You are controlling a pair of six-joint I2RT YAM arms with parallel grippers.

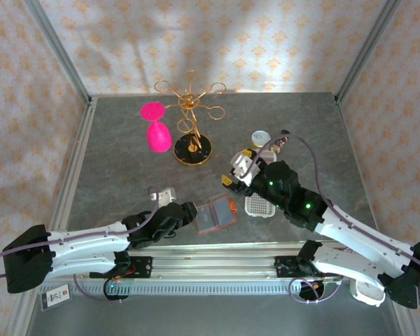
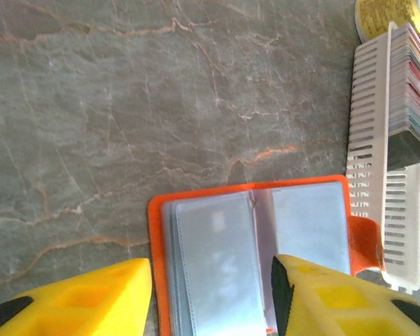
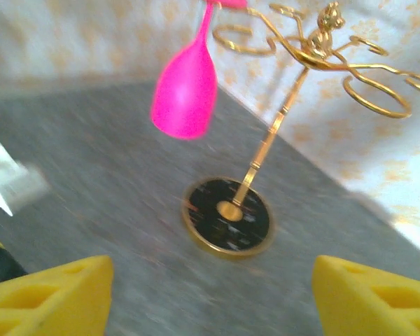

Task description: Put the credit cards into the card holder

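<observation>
The card holder (image 2: 252, 259) lies open on the table, with an orange-red cover and grey-blue pockets facing up; from above it (image 1: 217, 215) sits near the front edge. My left gripper (image 2: 210, 297) is low over it, jaws apart. One finger is off the holder's left edge and the other rests over its right page. The credit cards (image 2: 414, 84), pale pink and teal, stand packed in a white slotted tray (image 2: 367, 140) just right of the holder. My right gripper (image 1: 239, 169) hangs raised above the tray (image 1: 260, 206), open and empty (image 3: 210, 297).
A gold stand (image 1: 192, 140) with a black round base (image 3: 229, 215) carries a pink glass (image 3: 185, 87) upside down at the back. A yellow-labelled jar (image 2: 388, 15) and other small items (image 1: 260, 137) sit behind the tray. Metal frame rails run along the table's sides.
</observation>
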